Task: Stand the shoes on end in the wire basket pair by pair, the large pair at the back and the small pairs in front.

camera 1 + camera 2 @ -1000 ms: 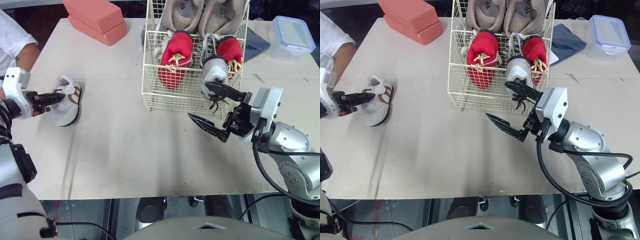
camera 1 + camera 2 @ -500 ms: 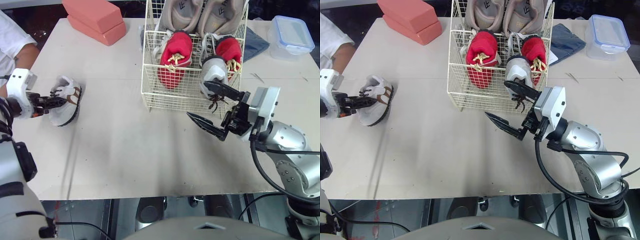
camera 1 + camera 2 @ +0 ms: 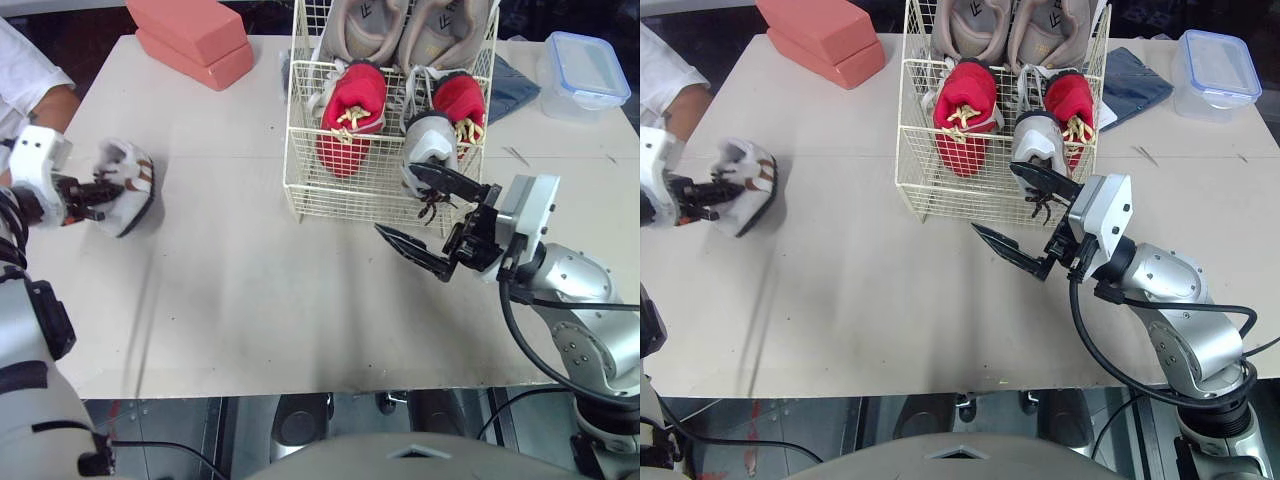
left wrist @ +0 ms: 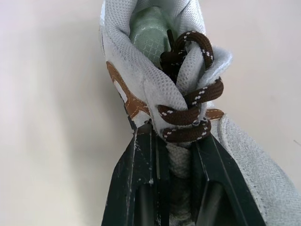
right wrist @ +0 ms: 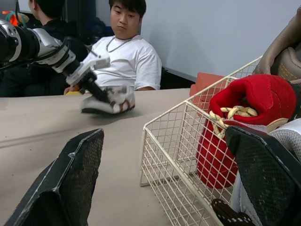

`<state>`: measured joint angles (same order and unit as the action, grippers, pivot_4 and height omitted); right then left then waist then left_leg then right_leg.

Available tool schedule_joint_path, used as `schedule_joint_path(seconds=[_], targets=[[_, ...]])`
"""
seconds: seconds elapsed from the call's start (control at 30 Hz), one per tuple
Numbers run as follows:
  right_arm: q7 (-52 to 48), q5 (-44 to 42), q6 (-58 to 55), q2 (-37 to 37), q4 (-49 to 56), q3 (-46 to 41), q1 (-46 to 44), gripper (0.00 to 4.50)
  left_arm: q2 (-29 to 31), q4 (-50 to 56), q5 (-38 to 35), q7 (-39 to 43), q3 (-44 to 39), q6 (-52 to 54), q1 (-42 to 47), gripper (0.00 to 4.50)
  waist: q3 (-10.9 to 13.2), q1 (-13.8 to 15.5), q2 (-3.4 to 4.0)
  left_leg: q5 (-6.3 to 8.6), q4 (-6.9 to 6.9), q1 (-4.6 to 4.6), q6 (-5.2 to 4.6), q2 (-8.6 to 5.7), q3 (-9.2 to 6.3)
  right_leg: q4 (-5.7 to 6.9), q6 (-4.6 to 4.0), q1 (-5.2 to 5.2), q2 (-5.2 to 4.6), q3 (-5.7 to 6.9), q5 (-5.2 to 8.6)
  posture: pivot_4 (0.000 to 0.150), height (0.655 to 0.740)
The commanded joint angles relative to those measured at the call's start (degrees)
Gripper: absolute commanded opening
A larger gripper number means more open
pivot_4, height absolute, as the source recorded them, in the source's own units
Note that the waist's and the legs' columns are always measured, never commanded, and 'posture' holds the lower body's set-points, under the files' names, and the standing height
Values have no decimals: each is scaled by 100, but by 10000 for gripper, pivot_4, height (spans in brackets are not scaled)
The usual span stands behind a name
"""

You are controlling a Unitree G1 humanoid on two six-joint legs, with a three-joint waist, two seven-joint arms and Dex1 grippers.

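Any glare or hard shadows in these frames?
Left eye view: table evenly lit, no glare; soft shadow beside the grey shoe held by the left gripper. Left wrist view: faint shadow band beside it. Right wrist view: thin shadow under it.

Head stereo pair looks steeply down on table [image 3: 250, 300]; left wrist cam tight on grey shoe [image 4: 150, 89]; right wrist cam low, level, sharing shoe and wire basket [image 5: 165, 137].

Beige table [image 3: 260, 300]: wire basket [image 3: 345, 195], pink blocks [image 3: 190, 40]
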<state>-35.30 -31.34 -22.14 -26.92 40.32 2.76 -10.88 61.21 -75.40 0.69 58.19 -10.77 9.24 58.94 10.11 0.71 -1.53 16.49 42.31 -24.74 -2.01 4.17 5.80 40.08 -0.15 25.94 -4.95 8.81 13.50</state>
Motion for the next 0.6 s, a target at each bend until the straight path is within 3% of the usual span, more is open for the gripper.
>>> schedule_joint_path(seconds=[0.03, 0.13, 0.2, 0.33, 0.43, 0.6], targets=[[38, -63, 137, -34, 229, -214, 9, 40948, 70, 503, -670, -146, -658, -797, 355, 1916, -1, 11, -19, 0, 2, -3, 0, 1, -5, 0, -1, 1, -1, 1, -1, 1500, 6860], [30, -87, 151, -53, 229, -299, 30, 40948, -338, 1355, -1606, 158, -1413, -1173, 187, 1916, -3, 14, -21, 0, 4, -3, 0, -3, -3, 0, -1, -1, -7, -1, -1, 1500, 6860], [23, -115, 160, -75, 218, -384, 30, 40948, -841, 2601, -2262, 182, -1851, -1196, -369, 1916, -2, 7, -20, 0, 8, -2, 0, -4, -3, 3, -2, -4, -8, -1, -2, 1500, 6860], [14, -202, 168, -120, 163, -570, -31, 40948, -1966, 5452, -3256, -596, -2263, -748, -1626, 1916, -2, -42, -12, -1, 8, 10, 0, -2, 0, 9, -3, -10, -8, -13, -3, 1500, 6860], [17, -265, 180, -124, 109, -680, -90, 40948, -2738, 7134, -3645, -1229, -2137, -763, -2137, 1916, -2, -63, -15, -1, 8, 11, 1, -1, -2, 15, -5, -11, -8, -14, -4, 1500, 6860], [16, -366, 160, -118, 80, -738, -145, 40948, -3729, 8893, -3490, -2123, -1390, -875, -2518, 1916, -3, -27, -16, -1, 14, 25, 1, -5, -5, 21, -5, -27, -8, -12, -4, 1500, 6860]])
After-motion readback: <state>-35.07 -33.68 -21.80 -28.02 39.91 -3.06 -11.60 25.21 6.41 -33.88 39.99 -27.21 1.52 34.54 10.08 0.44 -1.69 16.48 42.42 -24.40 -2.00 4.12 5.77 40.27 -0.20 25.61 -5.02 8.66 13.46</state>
